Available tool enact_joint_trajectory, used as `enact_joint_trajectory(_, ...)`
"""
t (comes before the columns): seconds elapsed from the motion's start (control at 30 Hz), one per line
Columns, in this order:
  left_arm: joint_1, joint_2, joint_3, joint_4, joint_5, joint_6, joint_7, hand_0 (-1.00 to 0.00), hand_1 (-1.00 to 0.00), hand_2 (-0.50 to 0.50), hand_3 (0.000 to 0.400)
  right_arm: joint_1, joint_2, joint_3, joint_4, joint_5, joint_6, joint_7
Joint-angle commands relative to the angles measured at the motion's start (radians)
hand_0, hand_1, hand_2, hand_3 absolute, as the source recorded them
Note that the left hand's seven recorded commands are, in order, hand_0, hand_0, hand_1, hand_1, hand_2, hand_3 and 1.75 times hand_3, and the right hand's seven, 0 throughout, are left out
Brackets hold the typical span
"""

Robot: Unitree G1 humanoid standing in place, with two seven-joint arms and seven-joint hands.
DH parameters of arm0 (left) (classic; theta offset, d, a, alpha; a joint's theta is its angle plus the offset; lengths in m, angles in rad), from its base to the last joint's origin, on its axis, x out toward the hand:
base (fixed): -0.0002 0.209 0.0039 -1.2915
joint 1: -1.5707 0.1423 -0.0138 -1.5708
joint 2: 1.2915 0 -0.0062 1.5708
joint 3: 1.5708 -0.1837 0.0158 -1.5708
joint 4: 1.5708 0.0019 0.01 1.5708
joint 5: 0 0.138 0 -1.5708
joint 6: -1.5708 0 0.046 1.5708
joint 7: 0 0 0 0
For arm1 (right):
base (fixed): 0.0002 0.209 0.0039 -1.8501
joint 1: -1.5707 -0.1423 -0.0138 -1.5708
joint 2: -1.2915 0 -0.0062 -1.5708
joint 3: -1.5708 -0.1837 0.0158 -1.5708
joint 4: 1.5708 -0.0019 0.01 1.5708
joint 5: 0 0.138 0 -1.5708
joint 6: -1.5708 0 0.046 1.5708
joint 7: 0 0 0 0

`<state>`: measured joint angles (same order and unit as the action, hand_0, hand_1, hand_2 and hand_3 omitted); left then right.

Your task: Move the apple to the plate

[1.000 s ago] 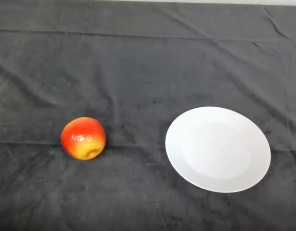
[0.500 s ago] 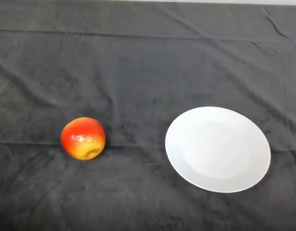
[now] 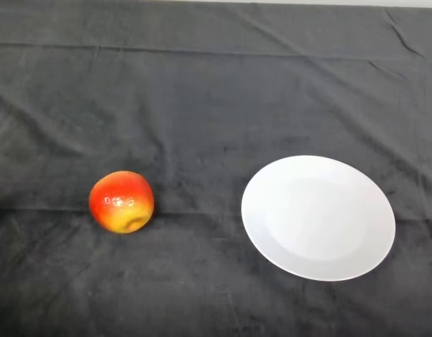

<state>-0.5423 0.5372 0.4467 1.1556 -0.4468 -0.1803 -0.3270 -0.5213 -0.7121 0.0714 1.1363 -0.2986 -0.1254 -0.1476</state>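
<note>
A round, glossy apple, red shading to yellow at its underside, sits on the table's left half, well apart from the plate. The plate is smooth, white, shallow and circular, lying toward the right edge. A dark, matte cloth with soft creases covers the table. Nothing has shifted since the earlier frames; apple and plate lie as before.

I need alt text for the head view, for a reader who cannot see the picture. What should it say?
A red and yellow apple sits on a dark cloth at the left, apart from an empty white plate at the right. No part of the robot shows.
</note>
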Motion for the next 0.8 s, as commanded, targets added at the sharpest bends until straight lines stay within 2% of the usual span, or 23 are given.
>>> enact_joint_trajectory(0.03,-0.033,-0.04,-0.025,-0.037,0.025,-0.007,-0.021,0.0,0.0,0.0,0.0,0.076,0.047,0.0229,0.033,-0.0215,0.009,0.0095)
enact_joint_trajectory(0.8,-0.052,-0.14,-0.168,-0.051,0.152,-0.038,-0.098,0.0,0.0,0.0,0.0,0.08,0.047,0.0216,0.025,-0.0202,0.014,0.0109)
